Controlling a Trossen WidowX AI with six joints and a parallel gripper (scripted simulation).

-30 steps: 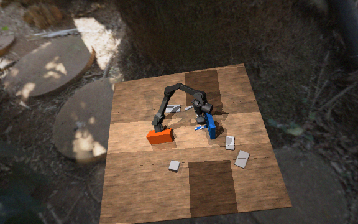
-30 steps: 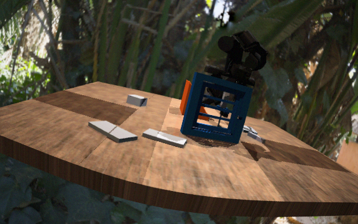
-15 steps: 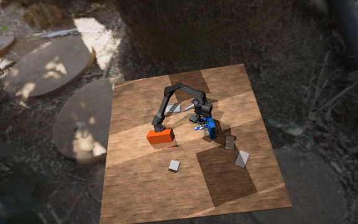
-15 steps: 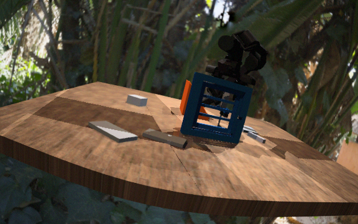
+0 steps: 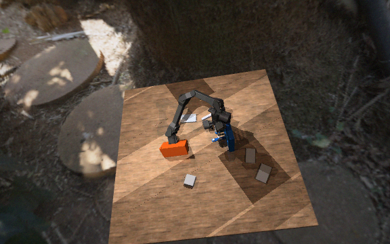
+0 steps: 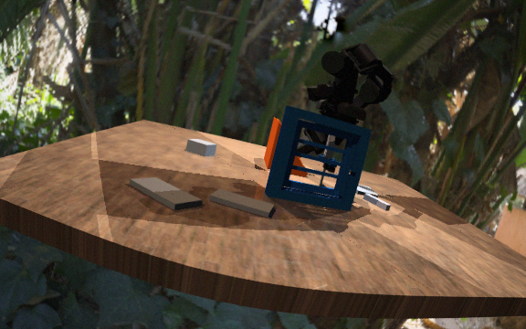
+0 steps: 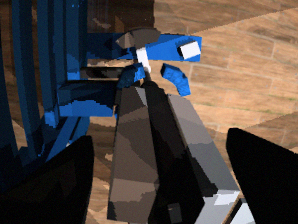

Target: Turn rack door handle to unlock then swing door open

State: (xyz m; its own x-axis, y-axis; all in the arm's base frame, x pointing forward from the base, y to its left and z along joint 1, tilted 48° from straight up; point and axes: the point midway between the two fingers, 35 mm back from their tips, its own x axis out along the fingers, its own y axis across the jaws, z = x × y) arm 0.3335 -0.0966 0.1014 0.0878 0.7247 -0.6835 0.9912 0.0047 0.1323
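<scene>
The blue door frame (image 5: pixel 230 139) (image 6: pixel 283 155) stands upright on the table. The barred blue door (image 7: pixel 42 75) appears to lie within the frame. The upright handle (image 7: pixel 134 155), two long grey-brown halves with a dark gap, stands out in front of it on a white stem (image 7: pixel 144 59). A blue arm (image 7: pixel 167 47) with a white block reaches out below. My gripper (image 5: pixel 220 131) (image 7: pixel 161 141) points down, open, with one black finger on each side of the handle and a gap to both halves. In the exterior view the frame partly hides the fingers. The exact handle turn is unclear.
The arm's orange base (image 5: pixel 175 149) (image 6: pixel 271 143) is beside the frame. A white block (image 5: pixel 190 180) (image 6: pixel 201 147) lies farther off. Two flat slabs (image 5: pixel 250 155) (image 5: pixel 263 173) lie to one side of the frame. Pale flat pieces (image 5: pixel 189 118) (image 6: pixel 377 201) lie near the frame's other side.
</scene>
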